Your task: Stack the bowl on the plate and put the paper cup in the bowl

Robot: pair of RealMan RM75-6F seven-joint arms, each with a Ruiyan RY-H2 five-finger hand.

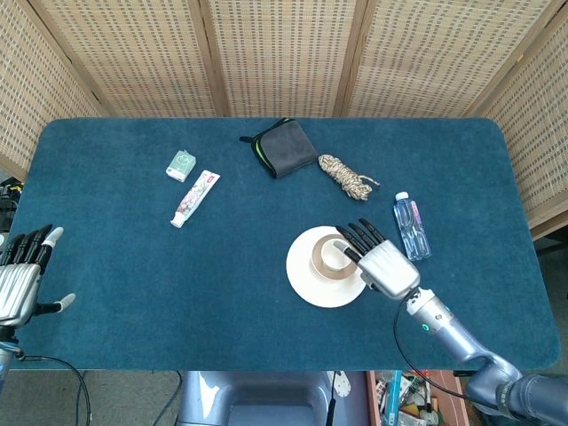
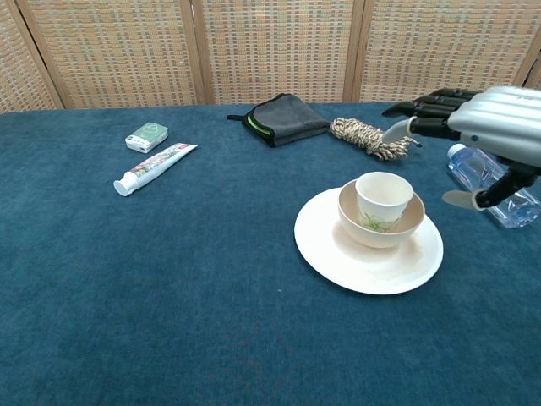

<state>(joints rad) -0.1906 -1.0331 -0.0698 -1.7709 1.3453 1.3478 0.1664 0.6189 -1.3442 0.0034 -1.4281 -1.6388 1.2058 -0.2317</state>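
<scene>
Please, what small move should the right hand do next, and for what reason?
Probably pull the right hand back toward the table edge. The white paper cup stands upright in the beige bowl on the round cream plate, and the fingers are apart, holding nothing.

Cup's in the bowl, bowl's on the plate.

White paper cup with a little green print stands upright in the tan bowl, which sits on the round cream plate, right of centre on the bench.

Blue counter: small green box, toothpaste tube, folded grey cloth, coiled rope, water bottle lying flat.
</scene>
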